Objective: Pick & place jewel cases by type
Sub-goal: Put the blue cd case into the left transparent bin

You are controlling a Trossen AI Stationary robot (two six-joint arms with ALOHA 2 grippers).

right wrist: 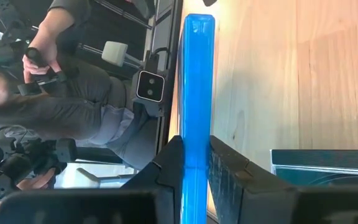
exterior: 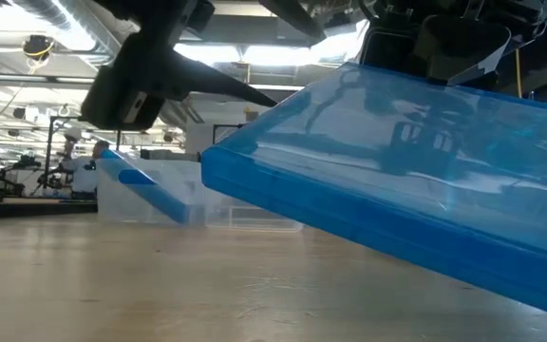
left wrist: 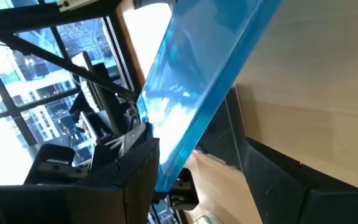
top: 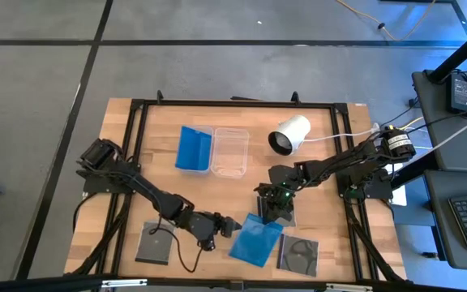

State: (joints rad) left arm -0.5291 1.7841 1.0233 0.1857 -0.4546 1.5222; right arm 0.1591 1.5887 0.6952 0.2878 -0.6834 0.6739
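Observation:
A translucent blue jewel case (top: 256, 241) hangs tilted above the table's near middle, with my right gripper (top: 272, 208) shut on its far edge. My left gripper (top: 232, 227) stands open at the case's left corner (left wrist: 166, 155), which reaches in between its fingers. In the low view the case (exterior: 397, 180) fills the foreground, and one left finger (exterior: 240, 93) points over its raised end. Dark jewel cases lie flat at the near left (top: 154, 243), the near right (top: 298, 253) and beneath my right gripper (top: 285, 214). Another blue case (top: 193, 148) leans in a clear tub. My right gripper pinches the blue case's far edge (right wrist: 197, 146) between its two fingers (right wrist: 171, 163), one on each flat face. It comes slanting down from the table's far right. The case hangs tilted below it, clear of the table. My left gripper: I cannot tell whether its fingers touch the case's corner.
Two clear tubs (top: 229, 152) stand side by side at the far middle, with a white cylinder (top: 289, 134) to their right. A black frame (top: 136, 113) runs around the table's edges. A person (right wrist: 73, 93) is at the table's near side.

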